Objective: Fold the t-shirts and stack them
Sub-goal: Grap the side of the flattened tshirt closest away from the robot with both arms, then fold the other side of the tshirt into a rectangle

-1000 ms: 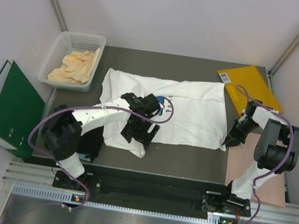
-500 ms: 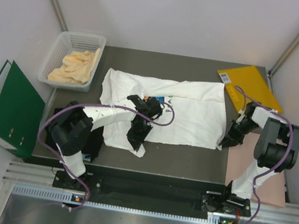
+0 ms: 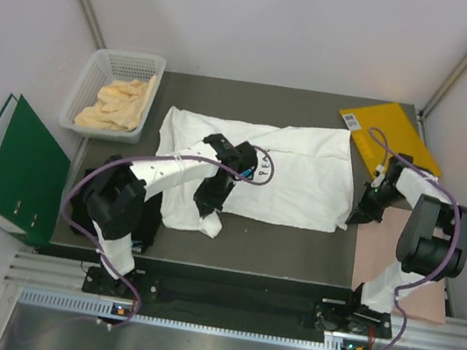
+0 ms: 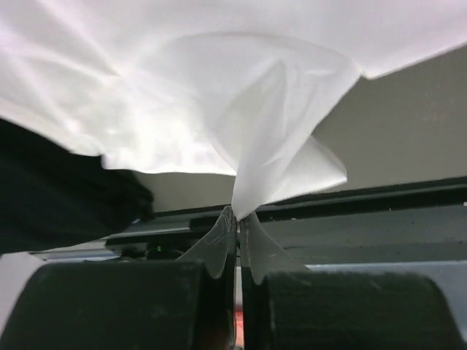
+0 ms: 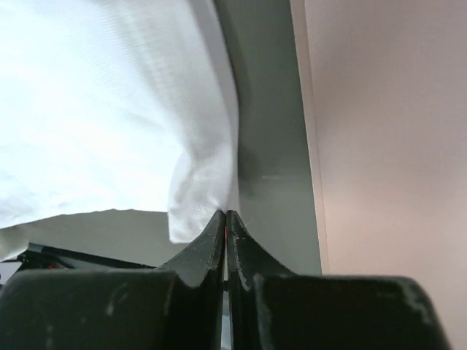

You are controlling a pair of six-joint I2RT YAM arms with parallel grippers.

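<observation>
My dark grey table (image 3: 285, 241) carries the white t-shirt (image 3: 304, 177) spread across its middle, and the black t-shirt (image 3: 145, 230) bunched at its near-left edge. An orange-yellow envelope (image 3: 392, 129) lies at the far-right corner. A pink paper sheet (image 3: 377, 251) lies along the right side.

Lit brightly and evenly from above, with faint shadows and washed-out glare on the white t-shirt (image 4: 182, 109) in wrist views.

R hand (image 5: 226, 217) tight on white tee (image 5: 95, 109) corner; pink sheet (image 5: 387, 131) alongside.
</observation>
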